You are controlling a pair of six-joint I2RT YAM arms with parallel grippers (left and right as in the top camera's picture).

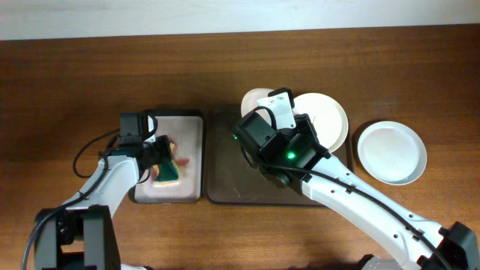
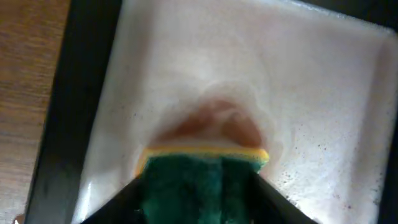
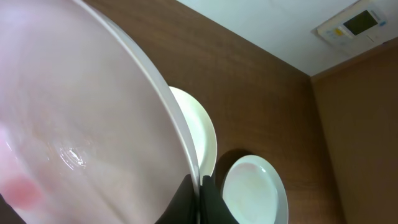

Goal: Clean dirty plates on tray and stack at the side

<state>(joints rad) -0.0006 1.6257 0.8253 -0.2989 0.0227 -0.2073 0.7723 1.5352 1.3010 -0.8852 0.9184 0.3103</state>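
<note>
My left gripper (image 1: 159, 159) holds a green and yellow sponge (image 1: 169, 172) and presses it onto the white basin tray (image 1: 191, 135). In the left wrist view the sponge (image 2: 199, 180) sits between the jaws (image 2: 199, 199), just below a reddish smear (image 2: 217, 121). My right gripper (image 1: 279, 112) is shut on the rim of a white plate (image 1: 255, 97) and holds it tilted above the dark brown tray (image 1: 240, 180). In the right wrist view this plate (image 3: 93, 112) fills the left side, with a pink smudge low on it, and the jaws (image 3: 200, 186) pinch its edge.
A second white plate (image 1: 330, 120) lies at the brown tray's right end and also shows in the right wrist view (image 3: 202, 134). A third white plate (image 1: 390, 152) lies on the wooden table at the right and also shows in that view (image 3: 255, 186).
</note>
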